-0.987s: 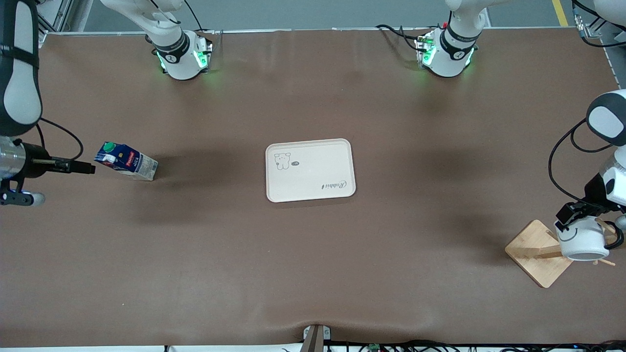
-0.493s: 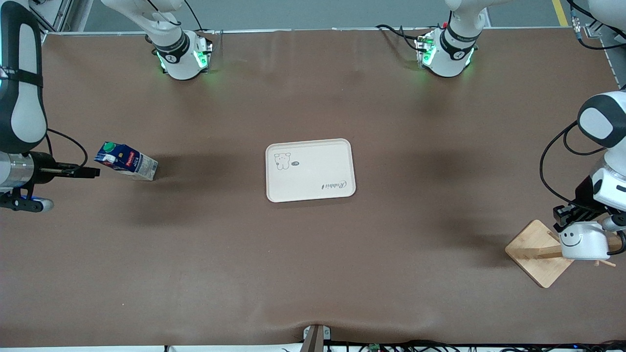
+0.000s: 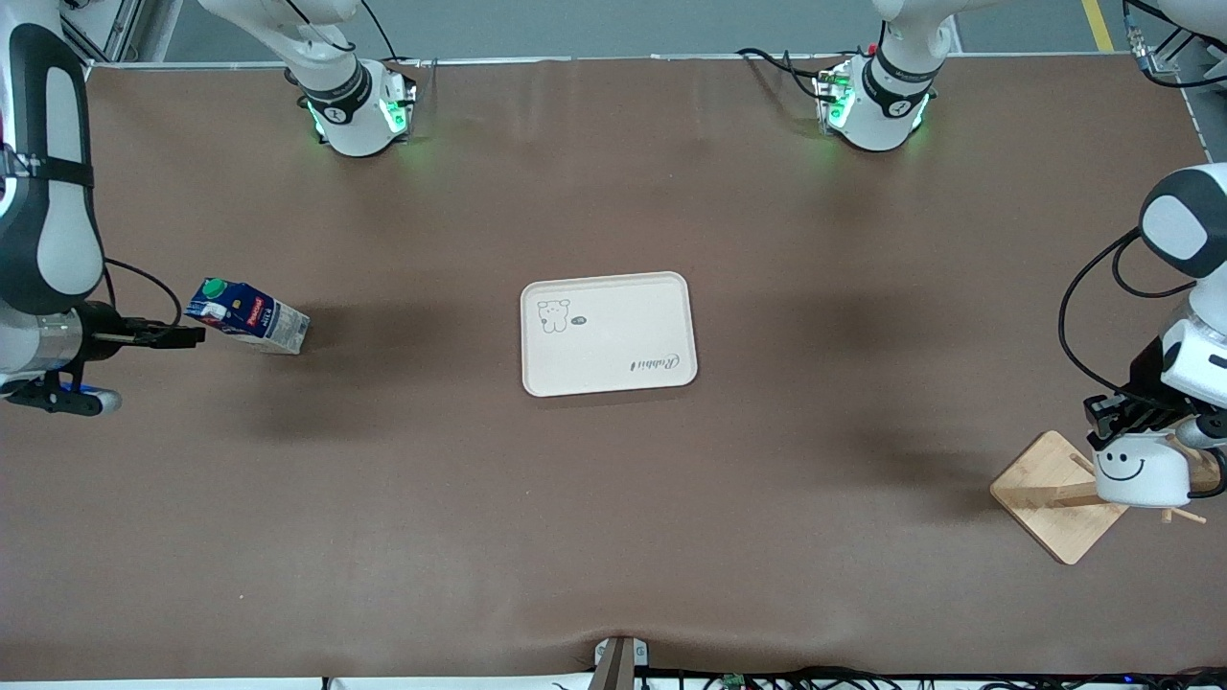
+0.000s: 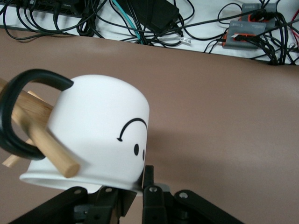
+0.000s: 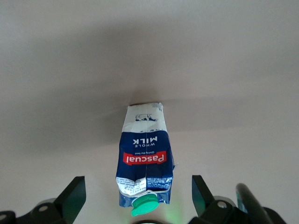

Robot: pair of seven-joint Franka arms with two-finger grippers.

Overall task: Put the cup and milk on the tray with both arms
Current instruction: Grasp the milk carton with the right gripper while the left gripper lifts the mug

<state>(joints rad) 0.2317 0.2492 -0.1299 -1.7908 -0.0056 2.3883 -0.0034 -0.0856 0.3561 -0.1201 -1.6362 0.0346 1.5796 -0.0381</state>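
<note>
The milk (image 3: 247,316), a blue and white carton, appears to stand upright near the right arm's end of the table. Its green cap points at my right gripper (image 3: 187,335). In the right wrist view the milk (image 5: 145,158) has its cap end level with the open right gripper (image 5: 138,199), fingers apart on either side and not touching. My left gripper (image 3: 1117,417) is shut on the rim of the cup (image 3: 1141,470). In the left wrist view a wooden peg runs through the handle of the cup (image 4: 93,126), with the left gripper (image 4: 138,189) at its rim. The tray (image 3: 623,326) lies at mid table.
The square wooden rack base (image 3: 1050,494) stands under the cup at the left arm's end, near the table's edge, with pegs (image 4: 42,140) sticking out. Cables lie off the table edge (image 4: 154,18). Wide bare tabletop surrounds the tray.
My right gripper has moved closer to the milk's cap end. The cup in my left gripper has turned so its smiley face shows level, and the left arm's elbow has shifted.
</note>
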